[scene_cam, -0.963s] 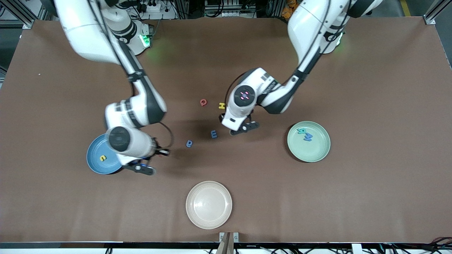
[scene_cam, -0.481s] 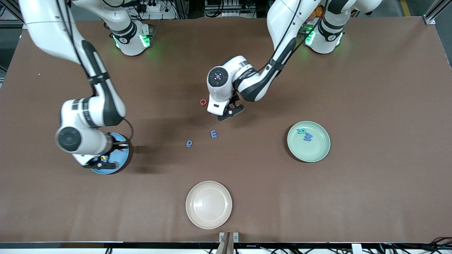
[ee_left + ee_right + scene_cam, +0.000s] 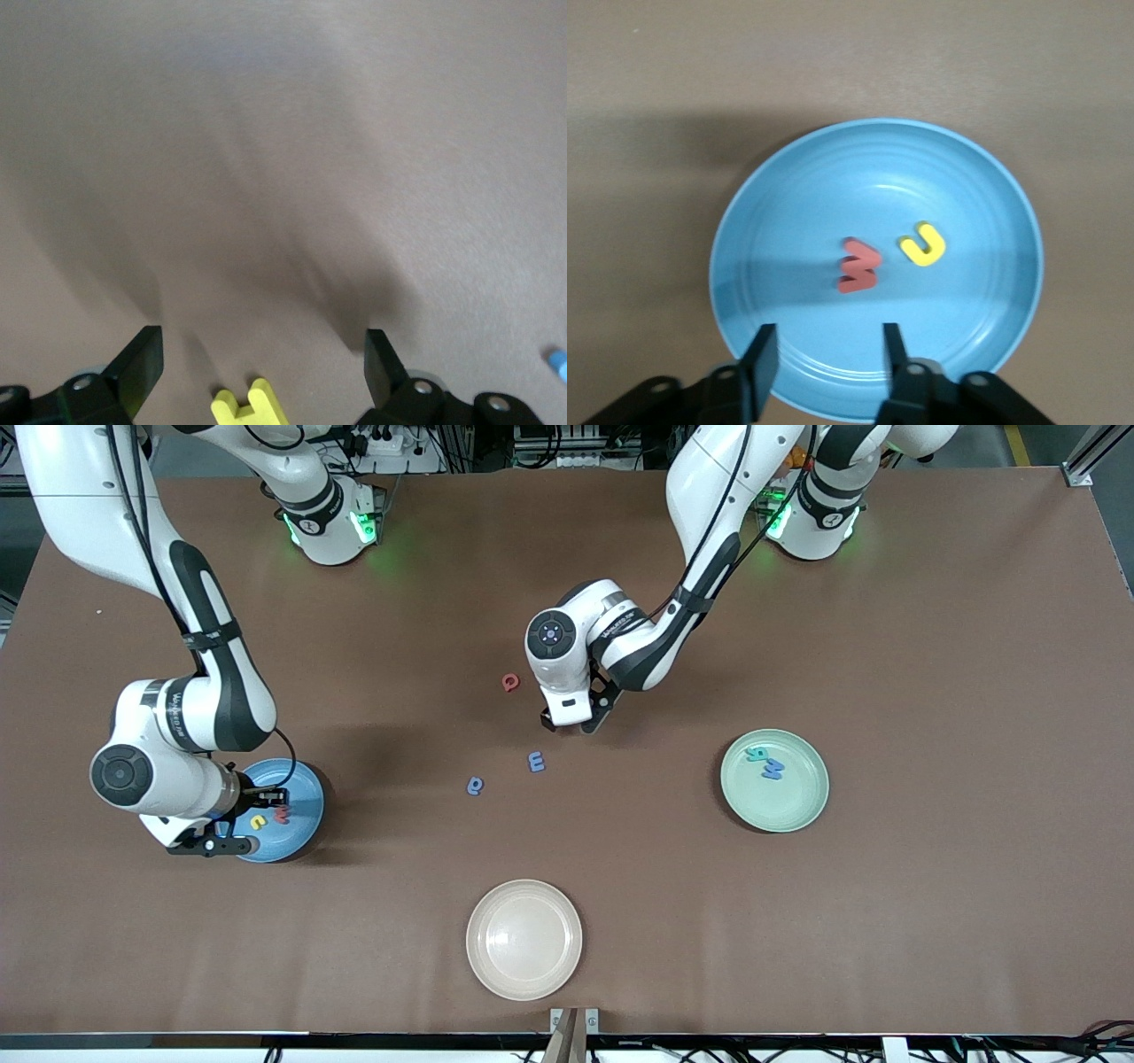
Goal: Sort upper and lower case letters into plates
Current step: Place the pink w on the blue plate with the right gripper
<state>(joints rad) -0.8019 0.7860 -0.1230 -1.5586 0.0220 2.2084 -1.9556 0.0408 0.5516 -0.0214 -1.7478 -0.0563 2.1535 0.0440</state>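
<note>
My right gripper [image 3: 213, 844] [image 3: 824, 363] is open and empty over the rim of the sky blue plate [image 3: 301, 834] [image 3: 780, 204]. A red letter [image 3: 282, 813] [image 3: 859, 266] and a yellow letter [image 3: 258, 822] [image 3: 923, 244] lie in that plate. My left gripper [image 3: 569, 724] [image 3: 261, 363] is open, low over the table's middle. A yellow letter H [image 3: 251, 405] lies on the table between its fingers [image 3: 142, 354], untouched; the arm hides it in the front view. The mint green plate [image 3: 802, 810] holds a teal letter [image 3: 757, 754] and a blue letter [image 3: 773, 769].
A red letter [image 3: 510, 682] lies beside my left gripper. Two blue letters [image 3: 536, 761] [image 3: 476, 785] lie nearer the front camera. A cream-white plate [image 3: 524, 939] stands near the front edge, empty.
My right gripper carried the red letter over the sky blue plate and let it go there. My left gripper moved from near the blue letter to over the yellow H.
</note>
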